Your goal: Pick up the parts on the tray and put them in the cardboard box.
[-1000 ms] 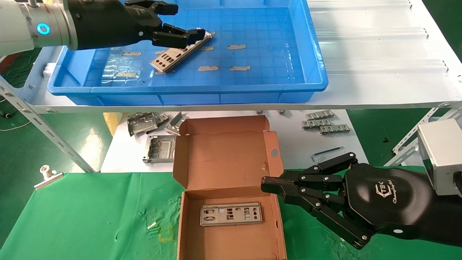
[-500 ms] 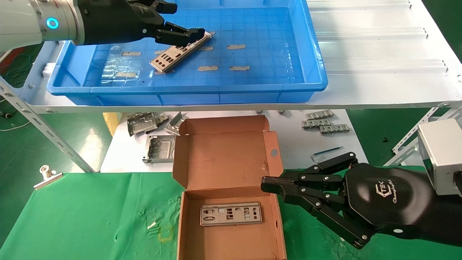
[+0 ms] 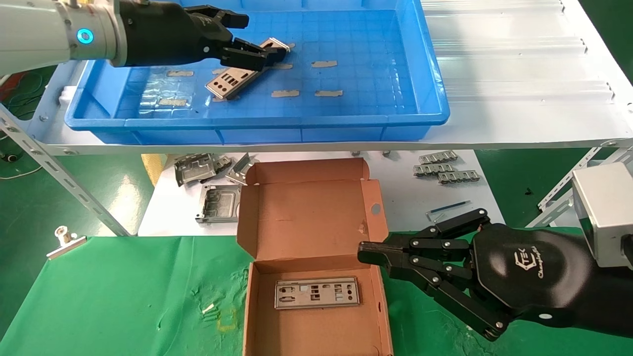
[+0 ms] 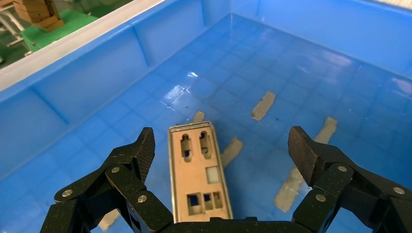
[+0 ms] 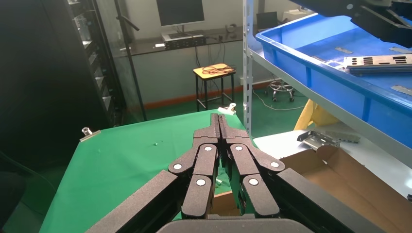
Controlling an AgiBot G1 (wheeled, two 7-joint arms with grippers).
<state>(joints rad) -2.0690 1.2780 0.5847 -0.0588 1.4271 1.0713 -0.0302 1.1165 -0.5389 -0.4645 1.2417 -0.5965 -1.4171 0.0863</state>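
One part, a thin punched silver plate (image 3: pixel 232 79), lies slanted on the floor of the blue tray (image 3: pixel 257 121). My left gripper (image 3: pixel 247 39) is open just above its far end. In the left wrist view the plate (image 4: pixel 199 179) lies between the spread fingers of that gripper (image 4: pixel 223 145), nearer one finger and touching neither. The cardboard box (image 3: pixel 311 217) stands open on the green cloth with another plate (image 3: pixel 316 292) flat inside it. My right gripper (image 3: pixel 366 254) is shut and empty beside the box's right wall; its wrist view (image 5: pixel 218 119) shows the same.
Tape strips (image 3: pixel 324 64) are stuck on the tray floor. Bulky bent brackets (image 3: pixel 198 170) and ridged clips (image 3: pixel 445 168) lie on the white shelf below the tray. A hex key (image 3: pixel 447 207) and a binder clip (image 3: pixel 64 240) lie nearby.
My left arm has shifted to the right and lower over the plate, with its fingers still spread. The plate and my right arm have not moved.
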